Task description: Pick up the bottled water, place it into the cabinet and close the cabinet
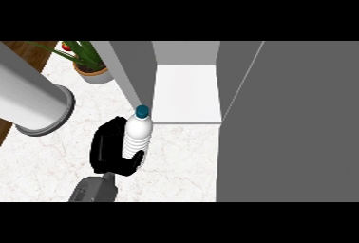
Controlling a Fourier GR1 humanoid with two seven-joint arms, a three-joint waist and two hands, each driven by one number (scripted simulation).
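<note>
A clear bottled water (138, 133) with a teal cap stands upright on the white marble counter (42, 161), just in front of the cabinet's left edge. My left hand (107, 148) is shut on it from the left, with the thumb curled across the bottle's lower front. The cabinet (186, 92) is open and shows a white shelf with nothing on it. Its grey door (288, 123) is swung out and fills the right side of the view. My right hand does not show.
A large grey cylinder (32, 97) stands upright at the left of the counter. A potted green plant (91, 70) stands at the back left, next to the cabinet's grey left panel (133, 71).
</note>
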